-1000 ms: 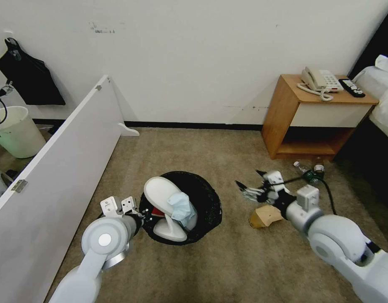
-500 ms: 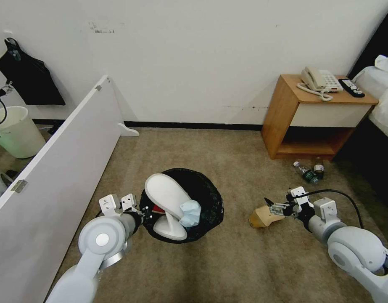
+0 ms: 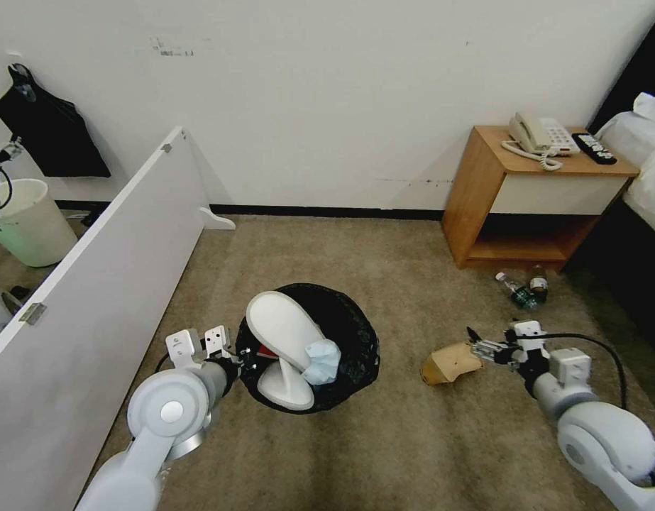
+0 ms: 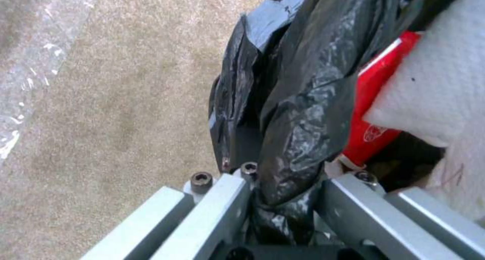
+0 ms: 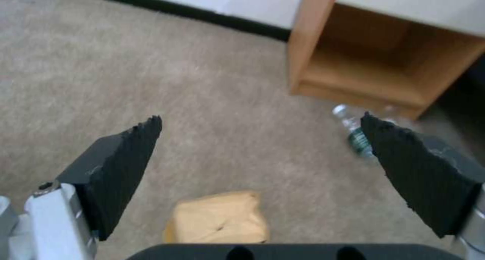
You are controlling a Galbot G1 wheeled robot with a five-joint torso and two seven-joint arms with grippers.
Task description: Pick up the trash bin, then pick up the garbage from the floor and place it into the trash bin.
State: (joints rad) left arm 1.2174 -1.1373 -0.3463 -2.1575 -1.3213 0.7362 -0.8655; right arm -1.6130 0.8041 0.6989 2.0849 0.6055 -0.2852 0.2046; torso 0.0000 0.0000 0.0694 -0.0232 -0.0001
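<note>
The trash bin (image 3: 345,333), lined with a crinkly black bag (image 4: 298,101), sits low over the carpet in the head view. My left gripper (image 3: 236,358) is shut on its near rim, and the left gripper (image 4: 285,199) pinches bag and rim. In the bin are two white slippers (image 3: 284,330), a light-blue cloth (image 3: 321,358) and a red packet (image 4: 376,116). A brown cardboard piece (image 3: 451,362) lies on the carpet. My right gripper (image 3: 483,348) hangs open just right of it. From the wrist, the right gripper (image 5: 258,119) is wide open, above the cardboard (image 5: 219,218). Two plastic bottles (image 3: 522,291) lie near the nightstand.
A white panel (image 3: 93,284) leans along the left. Behind it stands a pale bucket (image 3: 29,223). A wooden nightstand (image 3: 483,199) at the right holds a phone (image 3: 540,138) and a remote (image 3: 593,147). A bed (image 3: 650,163) fills the right edge. Open carpet lies between bin and cardboard.
My right arm has drawn back to the right of the cardboard piece. The blue cloth has settled lower in the bin. The left gripper keeps its hold.
</note>
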